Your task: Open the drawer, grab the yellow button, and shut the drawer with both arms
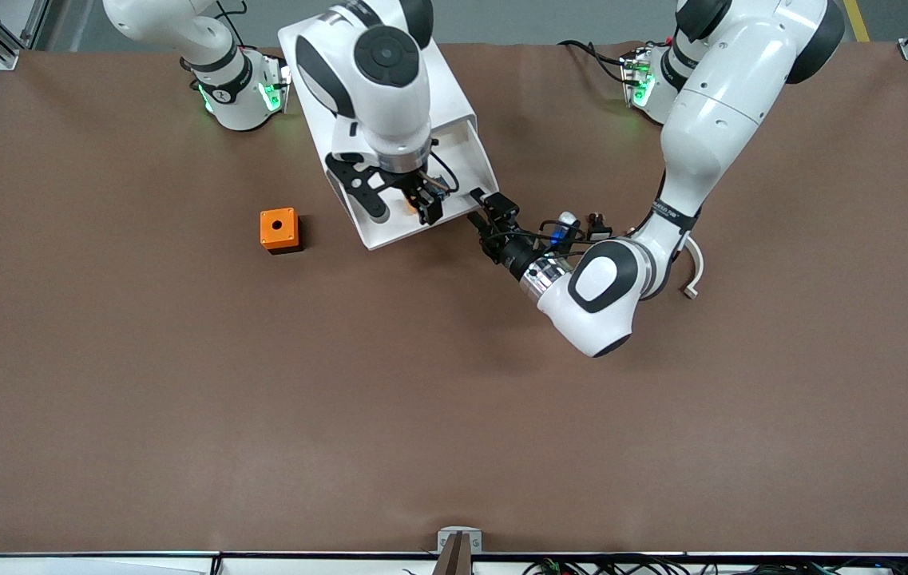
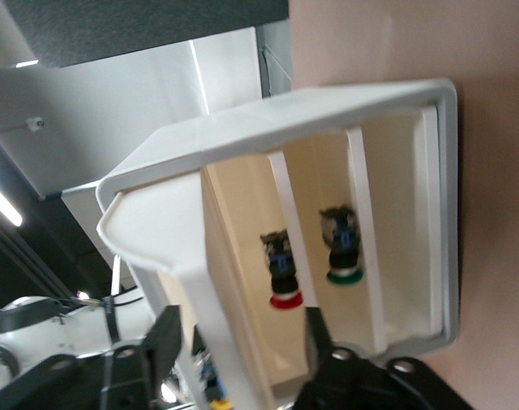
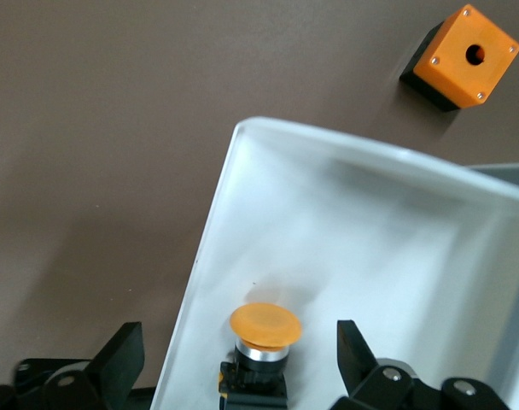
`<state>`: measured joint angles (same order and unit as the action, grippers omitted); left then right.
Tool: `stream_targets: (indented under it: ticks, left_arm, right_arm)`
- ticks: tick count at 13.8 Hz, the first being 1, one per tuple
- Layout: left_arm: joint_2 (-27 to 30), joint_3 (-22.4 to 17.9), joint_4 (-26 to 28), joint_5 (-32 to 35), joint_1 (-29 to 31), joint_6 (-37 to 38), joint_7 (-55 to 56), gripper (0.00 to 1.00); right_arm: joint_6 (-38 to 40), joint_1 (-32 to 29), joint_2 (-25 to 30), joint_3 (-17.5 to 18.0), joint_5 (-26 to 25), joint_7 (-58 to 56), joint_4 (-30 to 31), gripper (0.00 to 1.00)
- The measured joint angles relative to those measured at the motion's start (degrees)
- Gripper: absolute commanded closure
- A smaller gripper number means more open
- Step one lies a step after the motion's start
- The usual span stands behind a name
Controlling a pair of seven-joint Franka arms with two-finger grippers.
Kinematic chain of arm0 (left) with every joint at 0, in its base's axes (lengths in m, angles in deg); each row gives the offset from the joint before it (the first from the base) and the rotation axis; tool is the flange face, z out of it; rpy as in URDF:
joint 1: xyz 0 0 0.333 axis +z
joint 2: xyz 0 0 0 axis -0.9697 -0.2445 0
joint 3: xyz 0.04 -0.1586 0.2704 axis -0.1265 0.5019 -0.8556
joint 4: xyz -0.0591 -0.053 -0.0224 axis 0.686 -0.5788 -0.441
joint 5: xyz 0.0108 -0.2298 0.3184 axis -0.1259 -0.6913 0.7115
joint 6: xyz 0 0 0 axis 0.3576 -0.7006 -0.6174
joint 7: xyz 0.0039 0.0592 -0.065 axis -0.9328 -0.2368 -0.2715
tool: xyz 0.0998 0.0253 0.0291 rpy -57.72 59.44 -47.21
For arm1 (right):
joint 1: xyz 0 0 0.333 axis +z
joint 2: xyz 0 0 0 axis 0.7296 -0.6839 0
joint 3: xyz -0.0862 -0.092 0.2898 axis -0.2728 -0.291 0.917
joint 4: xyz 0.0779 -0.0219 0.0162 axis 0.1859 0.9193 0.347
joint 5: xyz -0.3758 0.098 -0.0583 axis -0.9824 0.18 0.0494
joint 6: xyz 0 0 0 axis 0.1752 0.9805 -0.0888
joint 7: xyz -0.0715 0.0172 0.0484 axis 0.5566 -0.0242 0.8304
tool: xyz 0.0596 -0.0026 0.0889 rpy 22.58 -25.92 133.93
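Observation:
The white cabinet [image 1: 454, 88] stands near the arms' bases, and its top drawer [image 1: 390, 233] is pulled out toward the front camera. The orange-capped button [image 3: 265, 325] lies in the drawer by its side wall and shows as an orange spot in the front view [image 1: 408, 206]. My right gripper [image 1: 406, 209] hangs open over the drawer. In the right wrist view [image 3: 238, 354] its fingers [image 3: 123, 354] straddle the button and the drawer's wall. My left gripper [image 1: 485, 209] is at the drawer's corner toward the left arm's end. It is open [image 2: 240, 342], with the drawer's front wall [image 2: 225, 342] between its fingers [image 2: 321, 335].
An orange cube with a hole [image 1: 279, 229] sits on the table beside the drawer toward the right arm's end, and shows in the right wrist view [image 3: 464, 55]. A red-capped [image 2: 285, 299] and a green-capped button [image 2: 345, 275] lie in other drawer compartments. A small black part [image 1: 599, 226] lies by the left wrist.

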<state>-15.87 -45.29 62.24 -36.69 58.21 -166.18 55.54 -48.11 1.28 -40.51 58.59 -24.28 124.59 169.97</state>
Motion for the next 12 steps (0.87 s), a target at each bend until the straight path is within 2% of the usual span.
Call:
stream_targets:
  ticks: [7,9,12]
  left_arm:
    - [0.19,-0.31,-5.42,-0.10,3.31,-0.04,-17.22,0.06]
    - [0.20,-0.66,-6.56,3.92,4.01,-0.26,-22.88,0.06]
    - [0.28,-1.27,-7.43,11.13,4.14,-4.78,-29.41,0.06]
  right_arm:
    - [-1.36,3.16,-1.68,-0.10,-0.23,5.87,-0.01,0.02]
    - [-1.36,3.40,-1.68,-0.10,-0.24,6.84,-0.01,0.07]
    - [-1.27,3.48,-1.69,-0.10,-0.22,7.40,0.00,0.17]
